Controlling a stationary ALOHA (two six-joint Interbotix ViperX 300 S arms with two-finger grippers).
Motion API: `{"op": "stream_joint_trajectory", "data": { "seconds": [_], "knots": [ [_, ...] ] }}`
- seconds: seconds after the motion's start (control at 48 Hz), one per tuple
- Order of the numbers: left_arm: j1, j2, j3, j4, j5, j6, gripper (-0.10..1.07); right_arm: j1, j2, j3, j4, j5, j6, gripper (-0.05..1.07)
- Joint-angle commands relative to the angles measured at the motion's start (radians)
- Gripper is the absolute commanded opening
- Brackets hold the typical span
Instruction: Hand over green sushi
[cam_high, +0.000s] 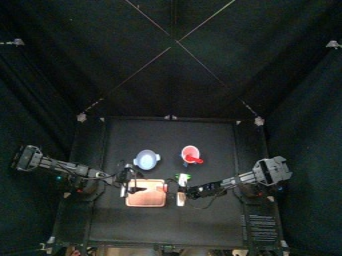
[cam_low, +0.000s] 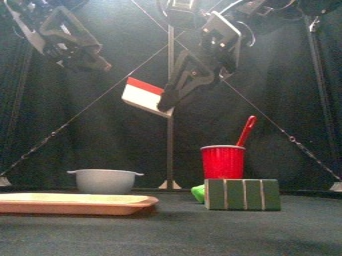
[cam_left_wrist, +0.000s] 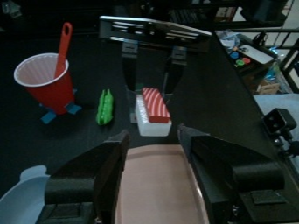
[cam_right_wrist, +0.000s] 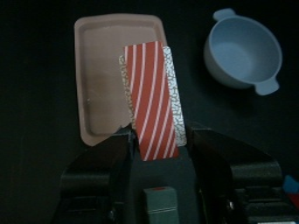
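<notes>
So the right gripper (cam_right_wrist: 152, 140) is up in the air with its fingers (cam_right_wrist: 121, 144) clamped on a red-and-white striped sushi block (cam_right_wrist: 152, 96), which sticks out past the fingertips above the tan tray (cam_right_wrist: 100, 52). The left gripper (cam_left_wrist: 155, 149) has its fingers spread wide with nothing between them, and that striped piece hangs just beyond its tips. The green sushi (cam_low: 242, 194) isn't in anyone's grip: it's down on the table, well below both sets of fingers, just in front of the red cup (cam_low: 223, 161) with the red spoon (cam_low: 246, 130) in it. The grey bowl (cam_low: 104, 180) sits beyond the tray.
</notes>
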Motion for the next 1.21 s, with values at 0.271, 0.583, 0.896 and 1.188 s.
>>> {"op": "stream_joint_trajectory", "data": {
  "seconds": [0.271,0.583,0.896,1.188],
  "knots": [
    [-0.006,0.176,-0.133,-0.058,0.091,-0.002,0.88,-0.066,-0.140,0.035,-0.017,-0.069,0.002,0.56],
    [-0.009,0.212,-0.164,-0.071,0.130,-0.003,1.02,-0.066,-0.147,0.051,-0.018,-0.080,0.002,0.56],
    [-0.006,0.331,-0.222,-0.063,0.130,-0.002,1.02,-0.066,-0.143,0.055,-0.018,-0.091,0.002,0.56],
    [-0.002,0.350,-0.229,-0.040,0.184,-0.002,1.01,-0.066,-0.140,0.060,-0.018,-0.092,0.002,0.56]
  ]
}}
